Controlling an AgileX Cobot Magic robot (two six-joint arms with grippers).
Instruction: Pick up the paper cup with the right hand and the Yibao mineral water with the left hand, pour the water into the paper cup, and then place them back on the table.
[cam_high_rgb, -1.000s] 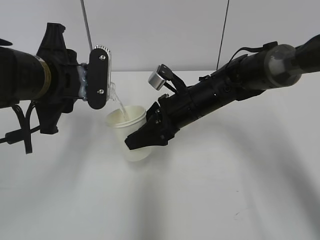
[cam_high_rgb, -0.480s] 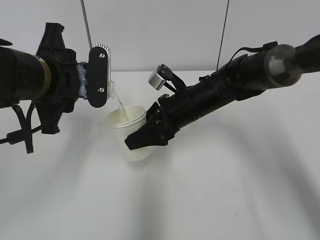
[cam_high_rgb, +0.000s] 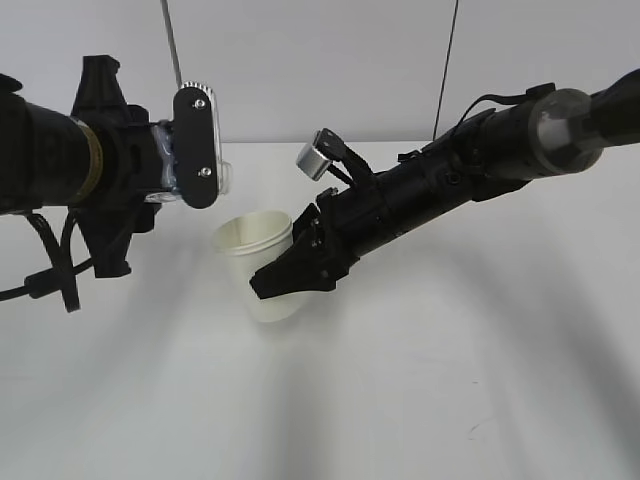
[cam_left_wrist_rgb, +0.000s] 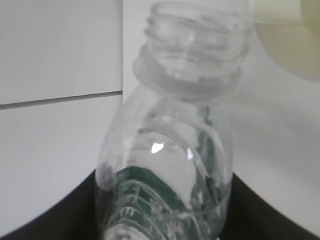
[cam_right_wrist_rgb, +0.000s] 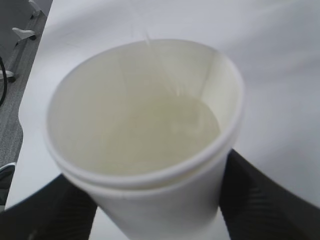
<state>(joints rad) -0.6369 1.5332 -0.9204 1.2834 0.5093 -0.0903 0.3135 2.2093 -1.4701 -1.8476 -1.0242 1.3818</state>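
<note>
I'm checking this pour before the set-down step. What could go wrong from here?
1. The paper cup holds water and is gripped by the right gripper above the table; a hard squeeze or tilt could spill it.
2. The Yibao mineral water in the left gripper is uncapped and lies near level, so leftover water may drip beside the cup.

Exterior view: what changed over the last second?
The left hand tilted the Yibao mineral water back toward level, and the stream into the paper cup stopped. The right hand and cup stayed put, both grips unchanged.
</note>
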